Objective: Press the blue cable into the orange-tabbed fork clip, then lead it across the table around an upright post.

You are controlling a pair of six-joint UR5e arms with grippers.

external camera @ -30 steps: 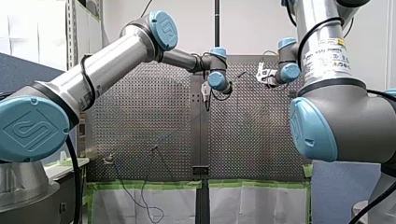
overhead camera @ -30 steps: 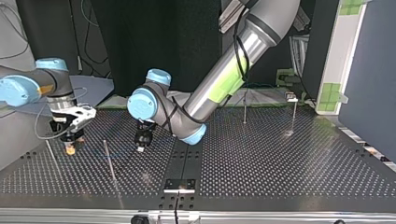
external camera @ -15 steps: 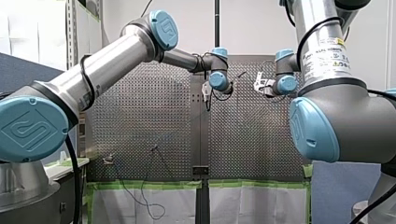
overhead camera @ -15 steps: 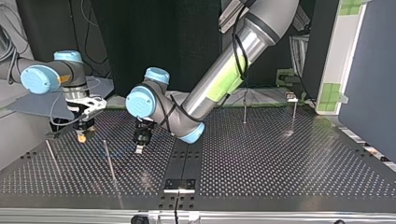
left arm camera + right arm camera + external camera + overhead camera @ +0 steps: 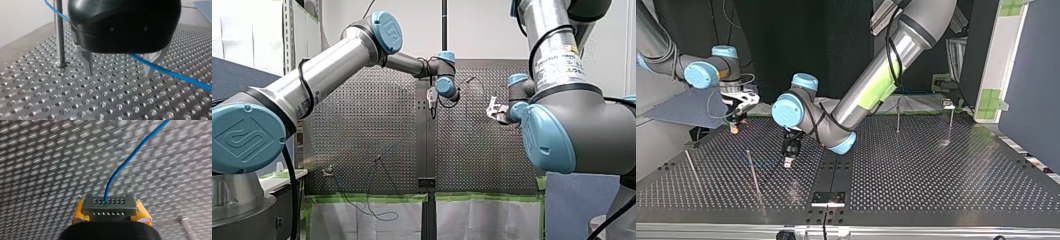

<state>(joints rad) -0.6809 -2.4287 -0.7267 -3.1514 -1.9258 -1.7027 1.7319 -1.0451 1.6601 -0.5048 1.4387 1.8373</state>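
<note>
Right tool point(image 5: 109, 206) clenched the thin blue cable point(image 5: 125, 165)!
Left tool point(image 5: 118, 72) hung released, likely to steer it round the slim steel post point(image 5: 59, 37) at its ten o'clock.

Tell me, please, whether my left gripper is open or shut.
Open. My left gripper has its two metal fingers wide apart over the table; the blue cable passes unclamped.

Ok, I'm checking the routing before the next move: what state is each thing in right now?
right gripper: fingers shut on the blue cable, above the table.
left gripper: fingers open, low over the table, cable passing them unpinched.
blue cable: gripped at one end, crosses in front of the post.
post: upright, beside the left gripper.
</note>
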